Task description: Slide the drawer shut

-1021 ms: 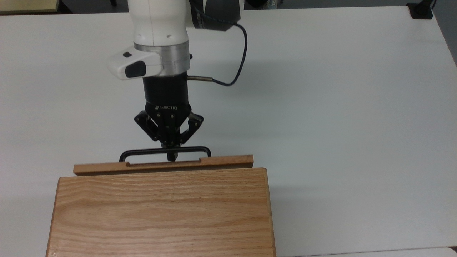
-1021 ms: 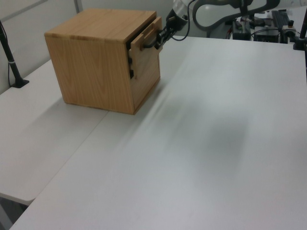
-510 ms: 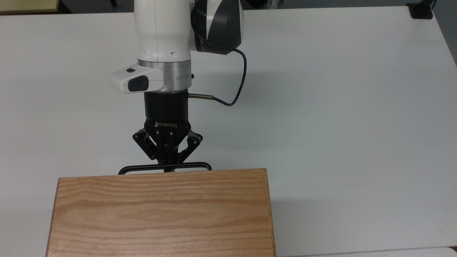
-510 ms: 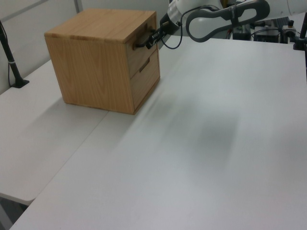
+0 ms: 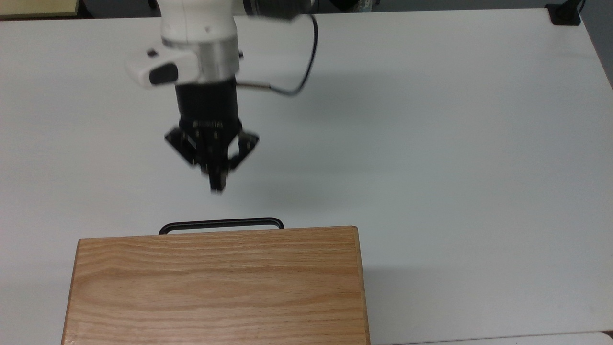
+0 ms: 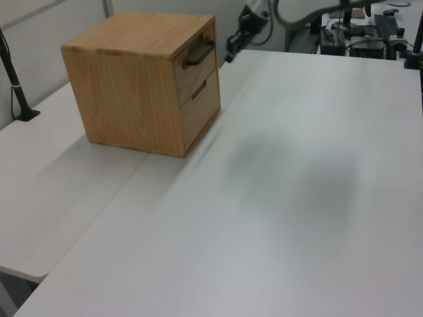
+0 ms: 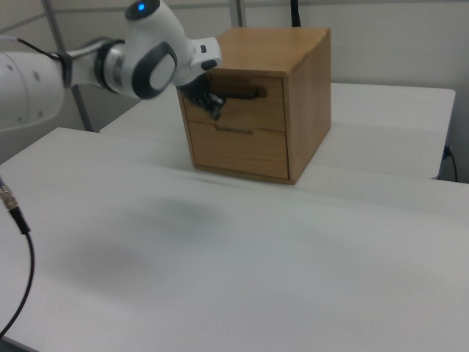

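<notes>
One gap matters: my gripper [image 5: 216, 186], fingers pinched together and empty, hangs clear of the handle [image 5: 221, 223], whose bar runs crosswise to its reach; the drawer [image 6: 197, 65] sits flush in the cabinet [image 5: 215, 282] at the table's [image 5: 455, 143] edge, so I judge it closed

White table [image 5: 455, 143] spreading across the top view, oak-grained cabinet [image 5: 215, 287] sitting directly on it at 7 o'clock, black clamp base [image 5: 565, 14] resting at the 1 o'clock corner

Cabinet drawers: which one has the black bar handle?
The upper drawer: a black bar handle stands out from its front. The lower drawer has just a cut-out notch in its top edge.
</notes>
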### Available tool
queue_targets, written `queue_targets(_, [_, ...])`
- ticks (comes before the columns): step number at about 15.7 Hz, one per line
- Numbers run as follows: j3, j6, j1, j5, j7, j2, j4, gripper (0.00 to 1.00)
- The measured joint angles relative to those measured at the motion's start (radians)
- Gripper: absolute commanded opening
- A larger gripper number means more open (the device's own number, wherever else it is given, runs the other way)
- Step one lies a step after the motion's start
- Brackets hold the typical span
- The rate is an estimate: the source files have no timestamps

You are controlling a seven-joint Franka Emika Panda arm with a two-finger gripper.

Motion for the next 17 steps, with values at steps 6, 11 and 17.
queue_targets(6, [0.0, -0.504, 0.002, -0.068, -0.016, -0.246, -0.1, 1.0])
queue_targets(11, [0.007, -0.597, 0.018, -0.166, -0.02, -0.353, -0.221, 1.0])
queue_targets(17, [0.007, -0.597, 0.019, -0.197, -0.032, -0.348, -0.236, 1.0])
